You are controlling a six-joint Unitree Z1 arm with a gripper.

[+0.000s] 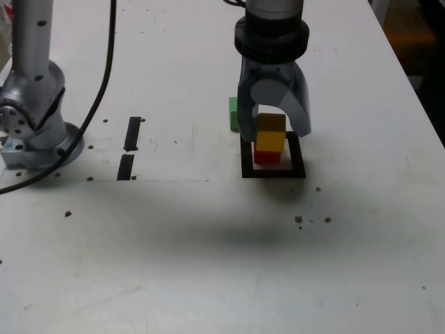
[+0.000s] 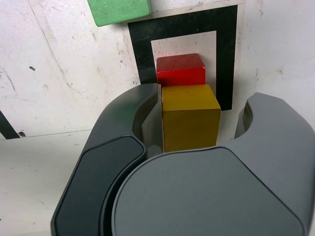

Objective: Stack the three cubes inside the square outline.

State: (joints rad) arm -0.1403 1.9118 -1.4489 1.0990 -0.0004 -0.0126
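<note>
Yellow cube on red, claw open around it

Above the desk [image 1: 174,264], the claw [image 1: 275,133] stands open; the wrist view reveals a gap beside the yellow cube [image 1: 270,141]. Within the square outline [image 1: 272,173], both stacked cubes, equal-sided, point roughly along its sides. Just off its back left corner sits the green cube [image 1: 233,115], partly hidden in the exterior view

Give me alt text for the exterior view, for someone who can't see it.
A robot arm's open end effector straddles a yellow cube on top of a red cube, inside a black square outline on a white table. A green cube sits just outside the outline.
</note>
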